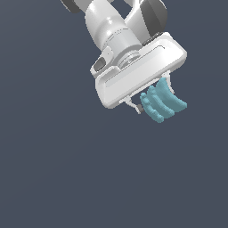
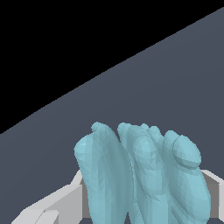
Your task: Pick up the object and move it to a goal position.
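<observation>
Object (image 1: pixel 163 101) sits clamped in the end effector (image 1: pixel 150 99), lobes fanning toward four o'clock in the exterior view. White arm (image 1: pixel 111 26) slants in from twelve o'clock, wrist tilted. Plain slate-grey counter (image 1: pixel 53 169) fills everything else.
</observation>
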`<state>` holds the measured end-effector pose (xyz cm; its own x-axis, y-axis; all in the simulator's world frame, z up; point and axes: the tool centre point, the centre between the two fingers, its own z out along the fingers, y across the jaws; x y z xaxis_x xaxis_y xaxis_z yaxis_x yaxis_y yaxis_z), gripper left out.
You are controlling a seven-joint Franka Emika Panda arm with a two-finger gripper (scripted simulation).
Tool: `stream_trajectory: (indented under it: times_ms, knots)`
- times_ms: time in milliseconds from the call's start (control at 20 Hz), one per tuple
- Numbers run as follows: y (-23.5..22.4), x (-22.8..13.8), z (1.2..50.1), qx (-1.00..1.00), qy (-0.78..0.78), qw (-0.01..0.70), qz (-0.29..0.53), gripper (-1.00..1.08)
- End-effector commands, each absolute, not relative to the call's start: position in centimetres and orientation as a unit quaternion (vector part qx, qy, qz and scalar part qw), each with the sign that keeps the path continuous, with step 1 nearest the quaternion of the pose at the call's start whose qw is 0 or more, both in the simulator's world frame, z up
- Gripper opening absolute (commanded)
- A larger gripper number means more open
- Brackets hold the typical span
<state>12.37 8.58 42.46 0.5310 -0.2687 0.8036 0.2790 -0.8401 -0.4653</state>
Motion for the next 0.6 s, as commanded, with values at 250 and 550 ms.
stream_trajectory:
  times_ms: [250, 550]
  knots:
    - [8.7, 11.9, 44.9, -0.808, -0.021, 0.299, -0.507, -1.00]
    - [8.7, 11.7, 45.4, -0.803, -0.026, 0.303, -0.512, -1.00]
